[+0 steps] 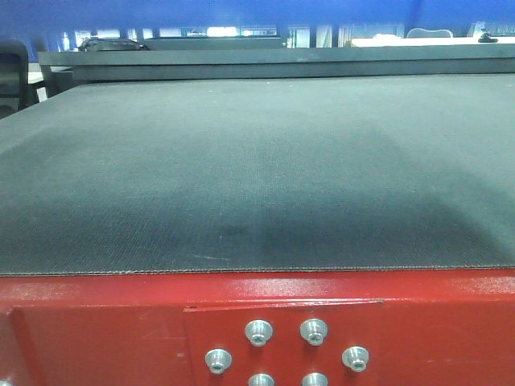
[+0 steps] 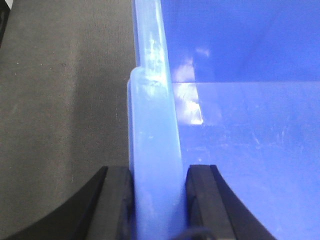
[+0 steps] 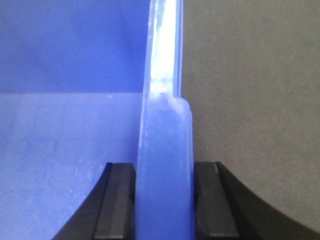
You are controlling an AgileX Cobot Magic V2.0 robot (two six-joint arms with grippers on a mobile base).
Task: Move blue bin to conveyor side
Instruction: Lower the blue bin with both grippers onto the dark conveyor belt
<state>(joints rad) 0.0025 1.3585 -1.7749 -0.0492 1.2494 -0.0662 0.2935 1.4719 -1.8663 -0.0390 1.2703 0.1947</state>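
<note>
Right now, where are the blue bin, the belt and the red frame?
blue bin [image 2: 152,150], left wrist view, on its rim.
belt [image 1: 257,177], front view, middle of its surface.
red frame [image 1: 96,322], front view, bare painted face.

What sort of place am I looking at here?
Probably a factory or warehouse line: a wide dark conveyor belt on a red metal frame with silver bolts, and a blue bin clamped by the left gripper and right gripper.

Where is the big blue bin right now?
The blue bin is over the grey belt, between the arms: the left gripper holds its left rim in its jaws, the right gripper the right rim.
</note>
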